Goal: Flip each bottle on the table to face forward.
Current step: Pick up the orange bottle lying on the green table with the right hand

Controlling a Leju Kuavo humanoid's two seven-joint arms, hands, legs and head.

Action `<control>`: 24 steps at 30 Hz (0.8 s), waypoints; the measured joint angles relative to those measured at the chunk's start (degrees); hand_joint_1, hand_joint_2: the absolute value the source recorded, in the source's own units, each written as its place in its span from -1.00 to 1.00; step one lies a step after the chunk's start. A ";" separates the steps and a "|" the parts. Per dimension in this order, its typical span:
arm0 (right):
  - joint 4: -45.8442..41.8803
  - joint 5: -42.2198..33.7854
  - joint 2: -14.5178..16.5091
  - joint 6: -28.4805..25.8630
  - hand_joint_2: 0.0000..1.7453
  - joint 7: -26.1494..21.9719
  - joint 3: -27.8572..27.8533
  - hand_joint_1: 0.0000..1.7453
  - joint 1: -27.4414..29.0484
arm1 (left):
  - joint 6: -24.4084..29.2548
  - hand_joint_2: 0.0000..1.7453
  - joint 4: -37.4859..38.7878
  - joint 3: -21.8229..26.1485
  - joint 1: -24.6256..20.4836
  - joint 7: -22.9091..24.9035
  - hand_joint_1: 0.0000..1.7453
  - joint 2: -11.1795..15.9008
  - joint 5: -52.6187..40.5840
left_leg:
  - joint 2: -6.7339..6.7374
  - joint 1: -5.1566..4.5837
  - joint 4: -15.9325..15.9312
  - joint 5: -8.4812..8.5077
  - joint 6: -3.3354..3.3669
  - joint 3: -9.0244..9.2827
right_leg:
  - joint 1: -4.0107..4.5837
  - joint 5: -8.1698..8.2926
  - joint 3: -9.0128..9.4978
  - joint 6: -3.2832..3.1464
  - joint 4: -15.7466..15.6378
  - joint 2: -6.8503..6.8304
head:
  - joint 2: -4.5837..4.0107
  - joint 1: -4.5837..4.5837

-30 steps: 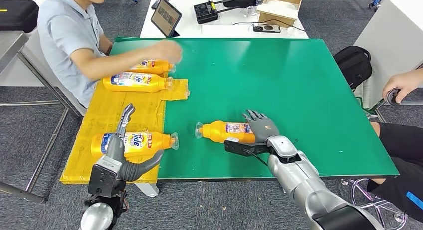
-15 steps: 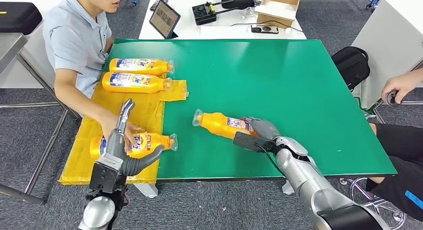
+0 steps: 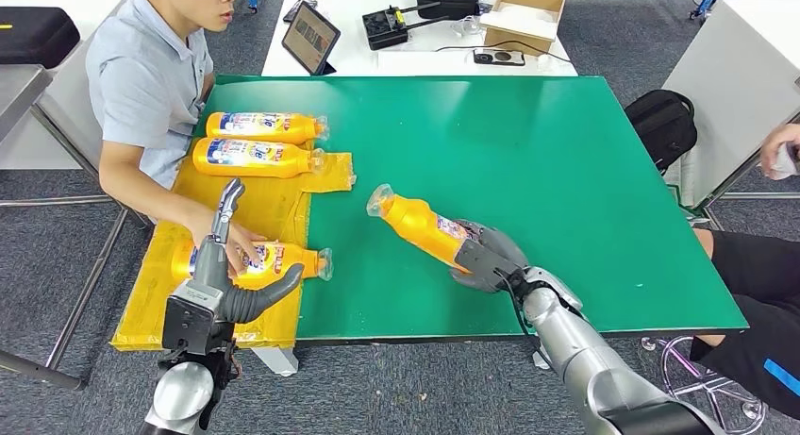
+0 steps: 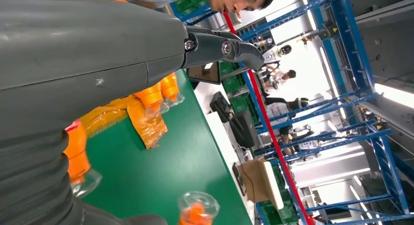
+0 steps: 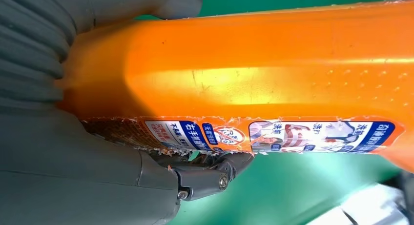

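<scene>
My right hand grips the base of an orange bottle over the green table. The bottle points its clear cap away and to the left, tilted. In the right wrist view the bottle shows a label strip along its side, with my fingers wrapped under it. My left hand hovers with fingers apart and nothing in it over a bottle lying on the yellow mat. A person's hand rests on that bottle. Two more bottles lie at the mat's far end.
A person sits at the table's left side. Another person's arm is at the right edge. Behind the green table a white table carries a tablet, a black device and a cardboard box. A black backpack lies on the floor at right.
My right hand closed on the bottle and swung it, its cap end rising and turning away from me. The person's hand moved from the far bottles to the near-left bottle.
</scene>
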 joint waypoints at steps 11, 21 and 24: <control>-21.57 -11.39 5.58 -5.31 1.00 -8.05 -3.00 0.89 13.60 | -4.39 1.00 -0.33 -0.14 5.93 1.45 -1.00 -1.81 7.22 | -0.16 0.01 0.00 0.14 0.05 -0.90 | -0.01 0.04 -0.39 0.04 0.09 -0.06 | 0.00 -0.03; -43.94 -14.43 10.02 -9.23 1.00 -10.88 -1.01 0.62 23.32 | -4.31 1.00 0.82 -6.16 12.37 -0.07 -1.00 -4.56 13.10 | -0.25 -0.03 0.01 0.12 0.06 -1.50 | -0.05 -0.03 -0.92 0.04 0.06 -0.22 | 0.00 -0.04; -44.76 -13.01 10.38 -10.21 1.00 -11.32 0.61 0.69 23.58 | -4.61 1.00 0.80 -7.29 12.27 -0.18 -1.00 -4.54 13.34 | -0.24 -0.02 0.00 0.14 0.06 -1.49 | -0.04 -0.02 -0.92 0.04 0.07 -0.22 | 0.00 -0.04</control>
